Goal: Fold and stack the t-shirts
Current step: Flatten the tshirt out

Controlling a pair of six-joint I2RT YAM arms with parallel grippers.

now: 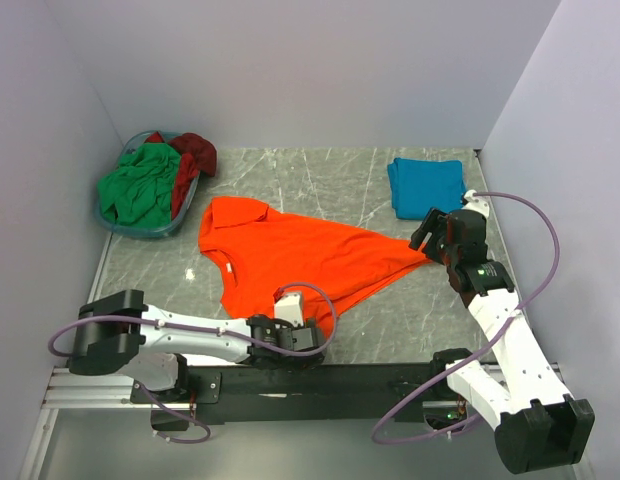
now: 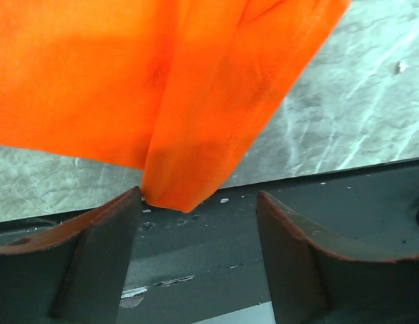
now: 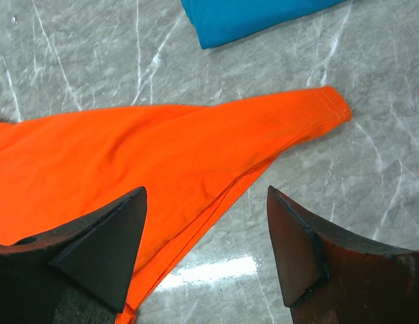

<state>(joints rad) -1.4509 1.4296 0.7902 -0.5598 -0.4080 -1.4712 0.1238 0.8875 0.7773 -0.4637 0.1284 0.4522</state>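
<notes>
A bright orange t-shirt [image 1: 290,260] lies spread and rumpled in the middle of the marble table. Its near tip [image 2: 189,155] ends between the fingers of my left gripper [image 2: 199,202], which stands open at the table's near edge. My right gripper [image 3: 206,202] hovers open over the shirt's right hem [image 3: 230,185], just short of the pointed corner [image 3: 331,104]. A folded teal blue t-shirt [image 1: 427,185] rests at the back right. Green [image 1: 138,185] and dark red [image 1: 193,155] t-shirts are bunched in the basket.
The blue plastic basket [image 1: 115,220] stands at the back left against the wall. White walls close in the table on the left, back and right. A black rail [image 2: 344,202] runs along the table's near edge under my left gripper.
</notes>
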